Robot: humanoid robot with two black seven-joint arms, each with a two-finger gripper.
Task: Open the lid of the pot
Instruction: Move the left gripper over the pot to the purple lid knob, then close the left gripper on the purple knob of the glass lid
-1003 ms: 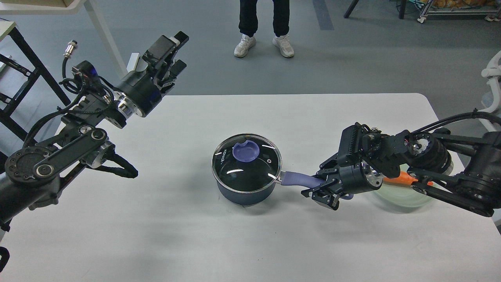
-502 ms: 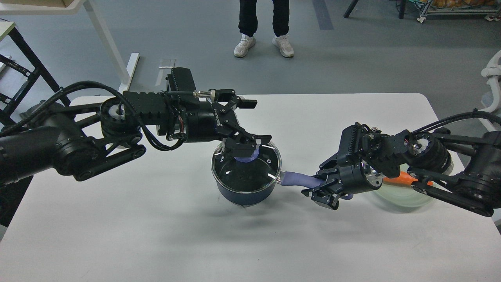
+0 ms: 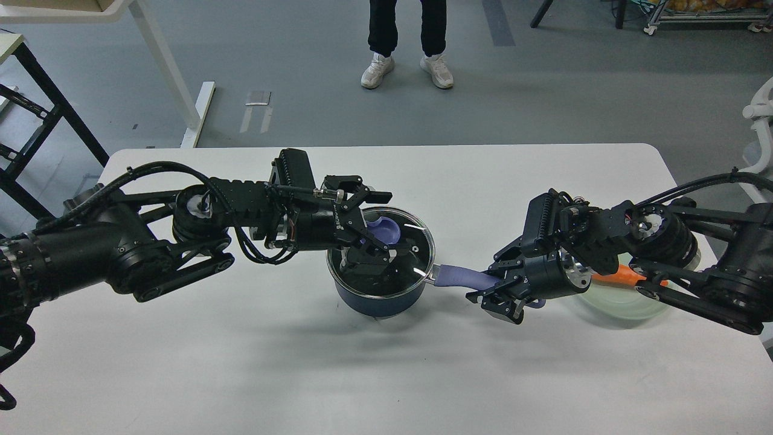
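A dark blue pot (image 3: 377, 296) stands at the table's middle, covered by a glass lid (image 3: 410, 251) with a purple knob (image 3: 386, 228). My left gripper (image 3: 378, 226) reaches in from the left, low over the lid. It is open, with one finger on the far side of the knob and one on the near side. The pot's purple handle (image 3: 462, 277) points right. My right gripper (image 3: 490, 291) is shut on the end of that handle.
A pale green bowl (image 3: 616, 305) with an orange carrot (image 3: 613, 278) sits under my right arm at the right. A person (image 3: 409, 36) stands beyond the table's far edge. A black frame (image 3: 36, 115) and a white table leg (image 3: 169, 66) stand at the far left.
My left arm has swung from raised at the far left to the pot, then dropped so its open fingers straddle the lid's knob. My right gripper and the pot have not moved.
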